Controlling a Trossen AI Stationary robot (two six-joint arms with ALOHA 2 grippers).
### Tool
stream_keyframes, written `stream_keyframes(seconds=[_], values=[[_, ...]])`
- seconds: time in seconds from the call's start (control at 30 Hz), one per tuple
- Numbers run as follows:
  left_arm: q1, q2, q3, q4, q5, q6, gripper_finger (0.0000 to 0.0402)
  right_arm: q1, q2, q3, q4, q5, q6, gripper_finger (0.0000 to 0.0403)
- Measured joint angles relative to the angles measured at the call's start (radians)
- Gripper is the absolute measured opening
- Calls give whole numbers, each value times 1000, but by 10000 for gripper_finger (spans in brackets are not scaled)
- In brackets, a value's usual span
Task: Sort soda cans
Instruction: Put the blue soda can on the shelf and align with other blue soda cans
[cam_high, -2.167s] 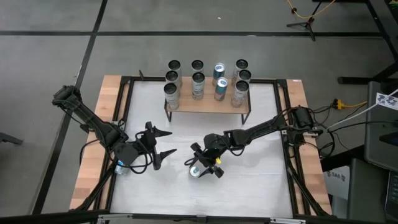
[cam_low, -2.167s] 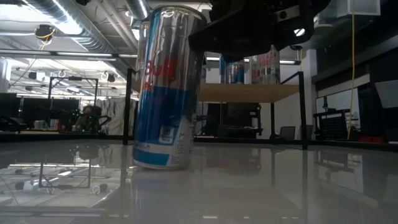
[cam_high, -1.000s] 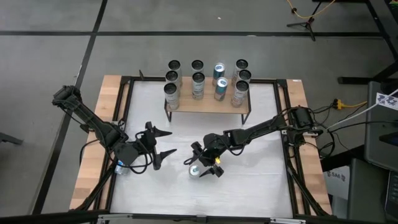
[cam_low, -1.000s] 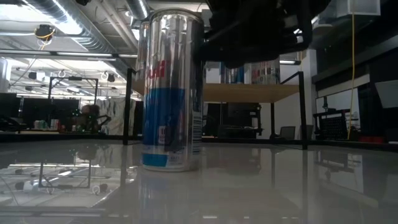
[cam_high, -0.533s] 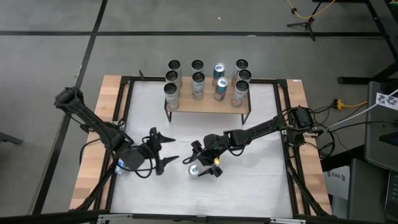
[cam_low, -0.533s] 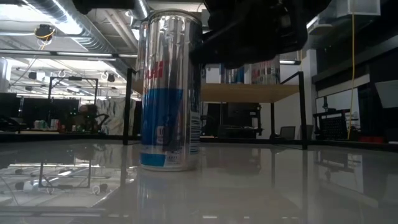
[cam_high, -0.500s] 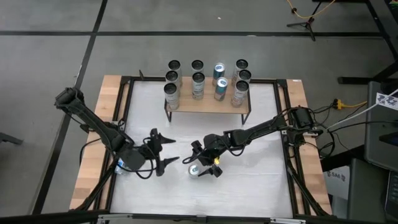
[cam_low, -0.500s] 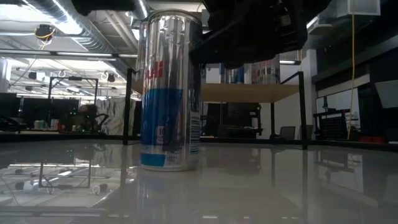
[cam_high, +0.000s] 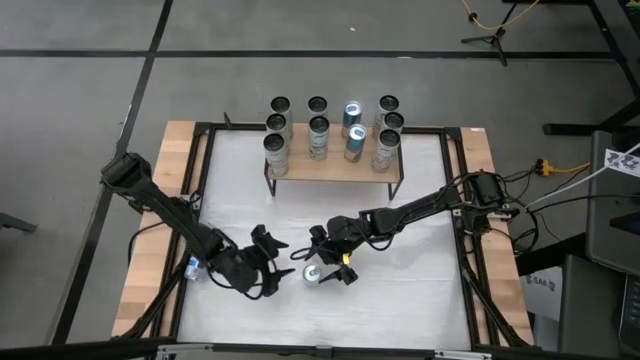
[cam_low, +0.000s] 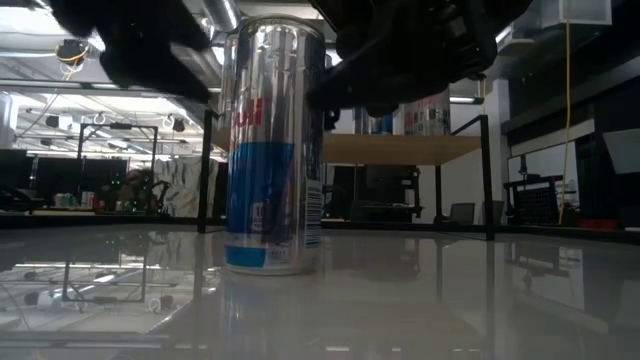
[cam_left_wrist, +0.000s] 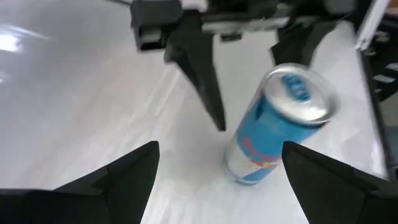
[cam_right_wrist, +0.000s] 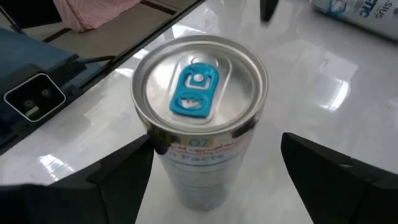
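One soda can (cam_high: 313, 273), silver with a blue label and a blue tab, stands upright on its base on the white table, near the middle. It also shows in the low view (cam_low: 272, 150). My right gripper (cam_right_wrist: 216, 138) is open just above and around the can's top (cam_right_wrist: 199, 93), with a finger on either side; I see no touch. My left gripper (cam_high: 284, 262) is open and empty, just to the can's left, and points at the can (cam_left_wrist: 273, 124). Another can (cam_high: 190, 268) lies on its side by the table's left edge.
A wooden shelf (cam_high: 332, 166) stands at the table's far edge and carries several upright cans (cam_high: 318, 128). A black frame (cam_high: 455, 180) runs round the white table. The table's near right part is bare.
My left gripper has gone toward the table's near right, toward the standing can, staying open. The can, tilted two seconds ago, has stood upright and still for the last second. My right gripper has opened wider over it.
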Motion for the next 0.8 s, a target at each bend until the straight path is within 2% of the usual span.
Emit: stream_keyframes(seconds=[0.37, 0.57, 0.8], values=[[53, 126, 0, 9, 3, -132, 334, 0, -1, 0, -12, 77, 0, 348], [57, 134, 0, 31, 24, -132, 334, 1, -1, 0, -14, 138, 0, 348], [37, 134, 0, 34, 63, -135, 334, 2, -2, 0, -27, 146, -1, 348]])
